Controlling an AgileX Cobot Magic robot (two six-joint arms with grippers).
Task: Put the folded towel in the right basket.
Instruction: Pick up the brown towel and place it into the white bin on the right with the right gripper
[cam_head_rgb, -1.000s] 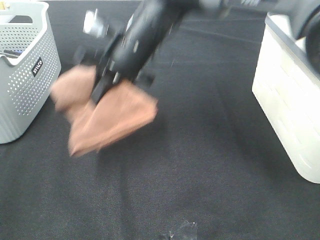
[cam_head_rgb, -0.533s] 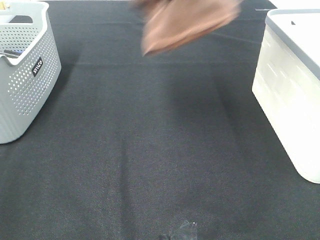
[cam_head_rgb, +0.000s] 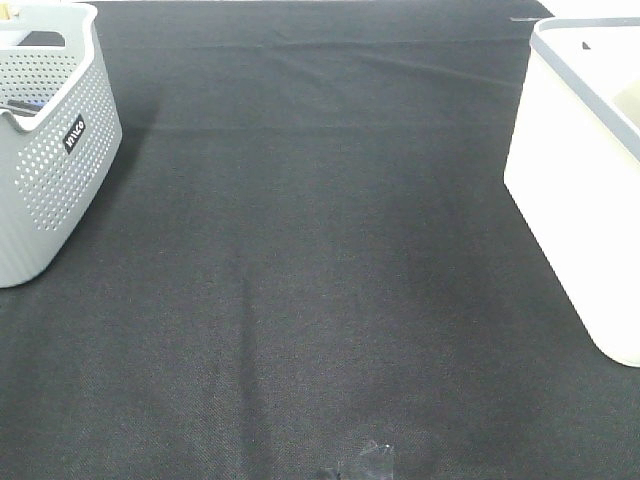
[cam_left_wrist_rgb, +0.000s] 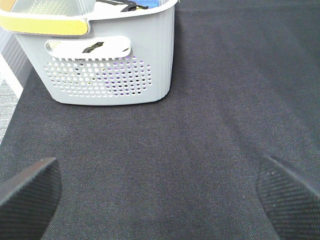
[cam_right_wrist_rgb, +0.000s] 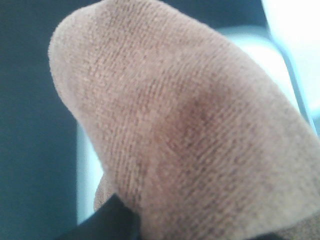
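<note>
Towel (cam_right_wrist_rgb: 190, 130) fills nearly my whole right wrist feed: a brownish-pink terry bulge pressed close to the lens, its weave showing plainly. At its lower edge it sits against one dark finger (cam_right_wrist_rgb: 107, 222) of the right gripper (cam_right_wrist_rgb: 190, 232). I can make out only that finger, but the cloth is bunched right at the jaws, so I read the gripper as clamped on the towel. Behind the cloth I see a dark blur and some pale, bright shapes, too soft for me to name.

From the high camera I get neither the towel nor either arm. It shows the black cloth table (cam_head_rgb: 320, 250), the gray perforated basket (cam_head_rgb: 50, 150) at the left edge and the white basket (cam_head_rgb: 580, 200) at the right edge, well apart. What I can see of the white basket's rim and near wall has no towel on it; most of its inside is cut off by the frame. A small crumpled scrap (cam_head_rgb: 365, 462) lies on the cloth near the front edge.

On the left wrist feed, the left gripper (cam_left_wrist_rgb: 160, 195) has its two dark fingertips (cam_left_wrist_rgb: 27, 192) spread wide with nothing between them, over bare cloth, facing the gray basket, which has a few items inside that I cannot identify.
</note>
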